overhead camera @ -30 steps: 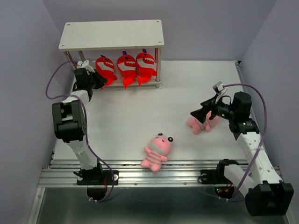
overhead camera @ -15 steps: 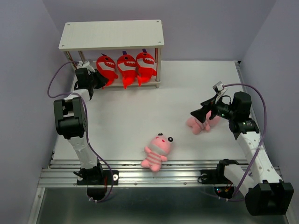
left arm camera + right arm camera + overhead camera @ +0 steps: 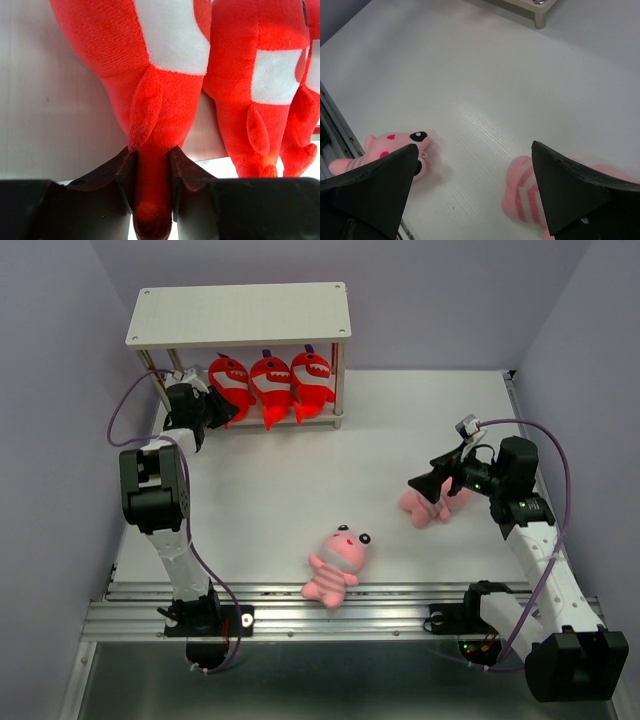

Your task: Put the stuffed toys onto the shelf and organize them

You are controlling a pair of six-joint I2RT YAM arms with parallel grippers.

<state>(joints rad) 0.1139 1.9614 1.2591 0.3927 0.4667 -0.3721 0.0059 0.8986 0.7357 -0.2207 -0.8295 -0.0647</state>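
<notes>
Three red sharks (image 3: pixel 229 385) (image 3: pixel 270 388) (image 3: pixel 312 382) lie side by side on the lower board of the shelf (image 3: pixel 240 315). My left gripper (image 3: pixel 210 410) is opening around the tail of the leftmost shark. In the left wrist view the gripper (image 3: pixel 151 157) is letting go of that shark's tail, with the middle shark (image 3: pixel 260 75) beside it. One pink striped toy (image 3: pixel 425 505) lies on the table under my right gripper (image 3: pixel 432 485), which is open above it and holds nothing. A second pink toy (image 3: pixel 338 562) lies near the front edge. The right wrist view shows the open gripper (image 3: pixel 472 187), the near toy (image 3: pixel 522 197) and the far one (image 3: pixel 385 147).
The shelf's top board carries nothing. A shelf foot (image 3: pixel 540 20) stands at the far end of the right wrist view. The metal rail (image 3: pixel 340 610) runs along the table's front edge, close to the second pink toy. Purple walls enclose the table.
My left arm has swung a little to the right, and the leftmost shark has shifted closer to the middle one. The right arm and both pink toys have not moved.
</notes>
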